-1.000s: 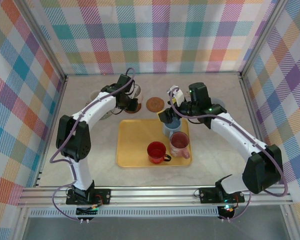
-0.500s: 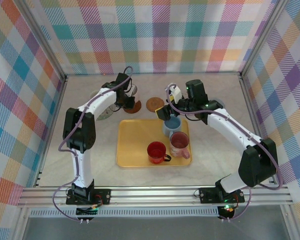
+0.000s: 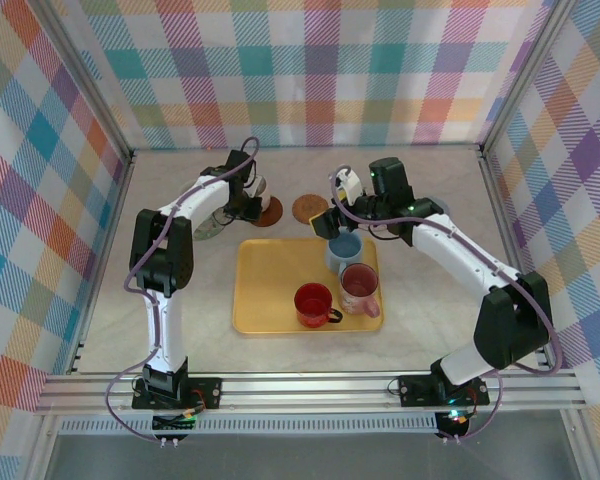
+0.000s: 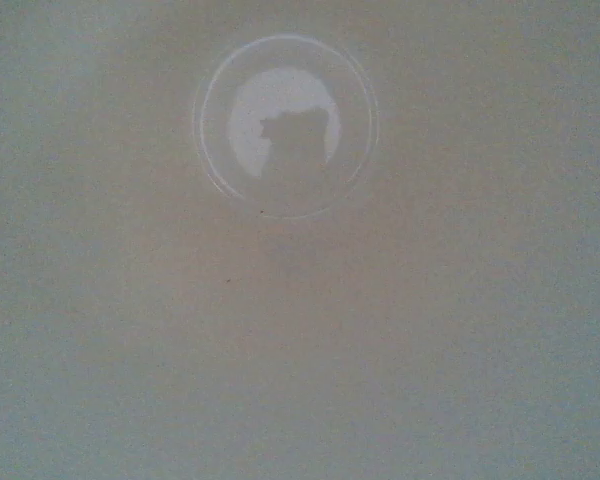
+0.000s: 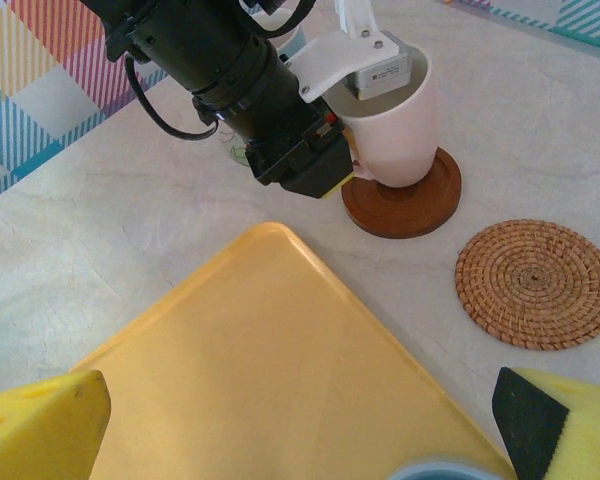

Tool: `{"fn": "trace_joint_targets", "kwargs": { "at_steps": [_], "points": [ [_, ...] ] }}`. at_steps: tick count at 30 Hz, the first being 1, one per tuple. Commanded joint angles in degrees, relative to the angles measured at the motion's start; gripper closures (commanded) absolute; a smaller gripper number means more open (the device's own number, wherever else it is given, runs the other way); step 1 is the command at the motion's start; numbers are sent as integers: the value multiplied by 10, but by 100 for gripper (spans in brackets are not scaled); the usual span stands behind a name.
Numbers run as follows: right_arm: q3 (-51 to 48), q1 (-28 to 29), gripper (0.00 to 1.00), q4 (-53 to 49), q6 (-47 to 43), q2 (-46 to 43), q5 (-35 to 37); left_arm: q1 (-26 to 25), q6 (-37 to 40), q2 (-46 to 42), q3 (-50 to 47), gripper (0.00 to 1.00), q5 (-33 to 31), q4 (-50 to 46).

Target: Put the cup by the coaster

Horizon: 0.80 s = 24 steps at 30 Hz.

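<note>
Left hand (image 5: 365,80) grips one white cup (image 5: 405,135), right hand (image 5: 300,420) gapes; three tray cups (image 3: 344,250) (image 3: 360,288) (image 3: 313,303), two brown coasters (image 5: 405,205) (image 5: 536,284).

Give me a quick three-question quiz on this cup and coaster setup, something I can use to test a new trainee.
1. True or false: the white cup stands on the woven coaster.
2. How many cups stand on the yellow tray? A) two B) three C) four
3. Fill in: the ___ gripper is gripping the white cup.

Key
1. False. It sits on the dark wooden coaster; the woven coaster beside it is bare.
2. B: the blue cup, the red cup and the pink cup.
3. Left. The left gripper has the cup by its handle.
</note>
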Motion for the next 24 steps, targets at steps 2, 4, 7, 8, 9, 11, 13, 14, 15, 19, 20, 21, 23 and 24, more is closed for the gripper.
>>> {"fn": "trace_joint_targets", "kwargs": {
  "at_steps": [2, 4, 7, 8, 9, 11, 13, 14, 15, 19, 20, 21, 23, 24],
  "points": [
    [14, 0, 1, -5, 5, 6, -6, 6, 8, -8, 1, 100, 21, 41],
    [13, 0, 1, -6, 5, 6, -5, 6, 8, -8, -1, 100, 31, 42],
    [12, 0, 1, -6, 5, 6, -5, 6, 7, -8, 1, 100, 38, 39],
    [12, 0, 1, -5, 5, 6, -6, 6, 6, -8, 0, 100, 37, 38],
    [11, 0, 1, -5, 6, 6, -7, 6, 6, -7, -1, 100, 37, 36],
    [10, 0, 1, -2, 7, 7, -8, 6, 6, -6, -3, 100, 36, 34],
    [10, 0, 1, -2, 7, 8, -10, 6, 6, -5, -6, 100, 36, 32],
    [10, 0, 1, -1, 7, 8, -10, 6, 5, -5, -7, 100, 35, 32],
    [9, 0, 1, 0, 7, 8, -11, 6, 5, -5, -10, 100, 33, 32],
    [5, 0, 1, 8, 7, 9, -16, 5, 3, -5, -17, 100, 31, 35],
    [4, 0, 1, 9, 7, 9, -16, 5, 3, -5, -19, 100, 33, 37],
    [4, 0, 1, 9, 7, 8, -16, 5, 3, -6, -20, 100, 33, 38],
    [3, 0, 1, 9, 7, 7, -16, 5, 2, -6, -21, 97, 30, 38],
    [1, 0, 1, 9, 7, 6, -16, 5, 1, -5, -21, 95, 30, 38]
  ]
}}
